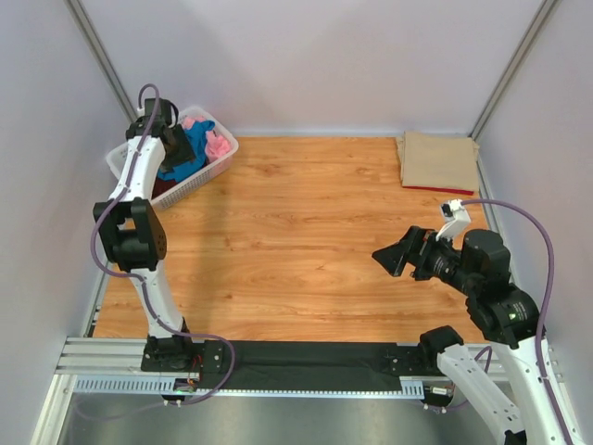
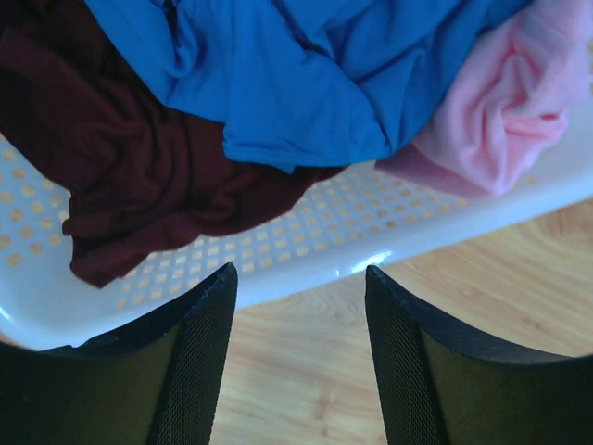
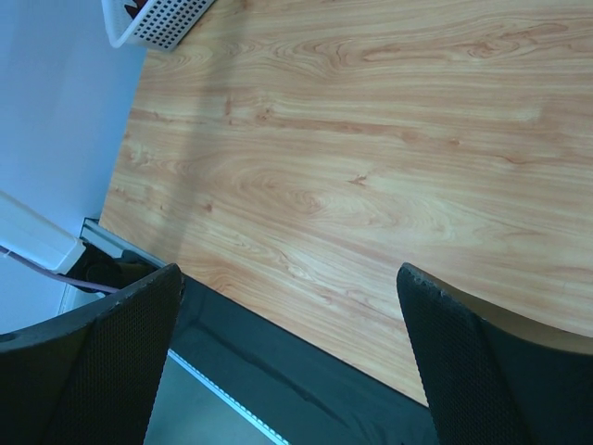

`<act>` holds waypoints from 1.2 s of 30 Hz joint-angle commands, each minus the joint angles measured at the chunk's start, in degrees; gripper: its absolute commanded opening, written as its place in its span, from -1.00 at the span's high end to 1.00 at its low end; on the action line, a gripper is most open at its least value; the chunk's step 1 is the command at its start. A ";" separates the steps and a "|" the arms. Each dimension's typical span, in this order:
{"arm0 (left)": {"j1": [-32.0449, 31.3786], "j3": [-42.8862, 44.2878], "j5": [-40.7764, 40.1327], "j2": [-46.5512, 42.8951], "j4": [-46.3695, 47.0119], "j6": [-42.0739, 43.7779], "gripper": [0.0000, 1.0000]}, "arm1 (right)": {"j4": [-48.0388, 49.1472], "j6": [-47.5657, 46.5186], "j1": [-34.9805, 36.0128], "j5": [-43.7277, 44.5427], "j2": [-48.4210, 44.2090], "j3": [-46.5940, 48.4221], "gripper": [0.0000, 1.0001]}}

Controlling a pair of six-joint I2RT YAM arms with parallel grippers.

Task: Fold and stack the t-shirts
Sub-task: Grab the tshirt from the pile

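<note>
A white lattice basket [image 1: 215, 169] at the far left holds a bright blue t-shirt [image 1: 197, 148], a pink one [image 1: 219, 144] and a dark maroon one [image 1: 165, 188]. In the left wrist view the blue shirt [image 2: 306, 74] lies over the maroon one [image 2: 111, 176], with the pink one [image 2: 505, 120] at the right. My left gripper [image 2: 298, 278] is open and empty, just above the basket's near rim [image 2: 324, 264]. A folded tan shirt [image 1: 437, 159] lies on a red one [image 1: 435, 190] at the far right. My right gripper [image 1: 391, 257] is open and empty above the table.
The wooden table [image 1: 306, 232] is walled on three sides by pale panels. A black strip [image 1: 306, 357] and a metal rail run along the near edge. The basket's corner [image 3: 157, 23] shows in the right wrist view.
</note>
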 commanded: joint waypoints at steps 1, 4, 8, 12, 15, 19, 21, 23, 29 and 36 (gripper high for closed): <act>0.89 4.82 1.50 1.16 2.42 -2.16 -0.30 | 2.70 0.58 0.24 -2.35 -0.05 0.27 -1.00; 1.94 6.58 2.13 4.85 4.81 -3.04 -0.37 | 2.44 1.02 0.24 -4.10 0.92 1.14 -1.00; 2.91 9.48 3.71 9.87 5.07 -4.27 -0.37 | 3.75 0.76 0.33 -2.97 1.01 1.06 -0.99; 3.87 13.87 5.65 15.06 5.16 -4.62 -0.36 | 4.02 -0.12 0.24 -1.47 3.11 1.76 -0.99; 4.75 15.99 8.80 18.22 5.51 -5.76 -0.32 | 4.01 -0.12 0.24 -1.12 4.17 2.29 -0.99; 6.16 15.73 11.18 18.67 7.35 -6.99 0.29 | 5.77 1.20 0.24 -0.50 5.14 2.11 -0.97; 6.77 15.90 13.11 18.23 7.53 -7.96 0.71 | 6.12 1.64 0.33 -0.68 5.67 2.81 -0.97; 7.30 15.81 14.52 15.69 8.58 -8.23 1.00 | 6.56 1.99 0.24 -0.94 6.28 3.17 -0.96; 7.13 15.47 23.90 2.08 15.52 -10.59 1.00 | 7.09 2.34 0.24 -1.21 6.90 3.26 -0.95; 1.88 14.49 29.91 -15.58 19.14 -14.03 1.00 | 3.50 1.37 0.24 1.87 6.20 4.49 -0.95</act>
